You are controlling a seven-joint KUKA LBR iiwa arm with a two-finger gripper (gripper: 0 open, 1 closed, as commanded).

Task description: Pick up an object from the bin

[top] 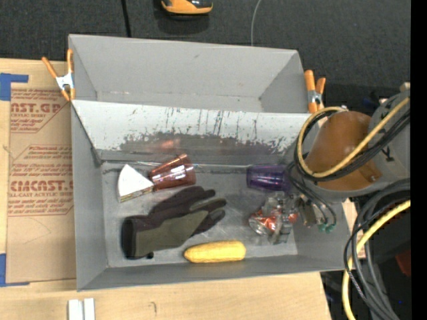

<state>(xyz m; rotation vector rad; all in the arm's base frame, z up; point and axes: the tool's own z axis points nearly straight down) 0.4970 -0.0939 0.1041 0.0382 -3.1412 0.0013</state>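
Lying beside gripper [298, 213]: crumpled red-and-clear wrapper [268, 223].

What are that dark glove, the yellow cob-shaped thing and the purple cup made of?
Glove: looks like soft fabric, matte, dark with an olive palm; it lies limp and flat.
Yellow thing: probably plastic or rubber, smooth with a faint sheen; it could be a toy corn cob.
Purple cup: likely glossy plastic, with bright highlights along its side.
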